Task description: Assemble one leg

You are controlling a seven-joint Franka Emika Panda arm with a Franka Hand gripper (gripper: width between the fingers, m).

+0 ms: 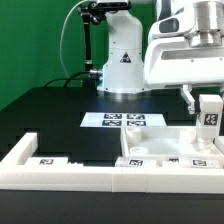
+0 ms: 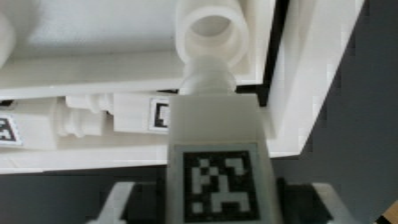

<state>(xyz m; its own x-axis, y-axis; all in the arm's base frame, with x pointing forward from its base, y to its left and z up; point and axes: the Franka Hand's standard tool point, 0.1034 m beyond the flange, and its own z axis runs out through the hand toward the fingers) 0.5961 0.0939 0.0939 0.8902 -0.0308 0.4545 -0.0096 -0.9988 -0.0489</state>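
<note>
The fingers [image 2: 128, 208] are closed on the leg [image 2: 217, 150], one pad against each side of it. From the wrist view I see no gap between them and the plastic. A black-and-white tag on the leg faces that camera. The leg's narrower end points at a rounded white knob or socket [image 2: 210, 35] on the panel [image 2: 71, 75]; I cannot tell whether the two touch. Other short white pieces [image 2: 80, 118] with tags lie between the panel and the white rail, too blurred for me to name.

From the exterior view, the leg [image 1: 210, 113] hangs upright in the fingers at about 3 o'clock in the frame, its tag towards the camera. It stands over the near corner of the panel [image 1: 160, 132] on the exterior view's right. Its lower end is down near the panel's raised edge, and contact there is hidden from me. The panel lies on the black table [image 1: 50, 115] at about 5 o'clock in the frame. The marker board [image 1: 122, 121] lies flat near the centre, at roughly 9 o'clock from the leg and well apart from it. The arm's base [image 1: 122, 62] stands behind the marker board, at 12 o'clock from it. A long white rail [image 1: 40, 155] runs along the table's near edge, from 8 o'clock across to the panel.
</note>
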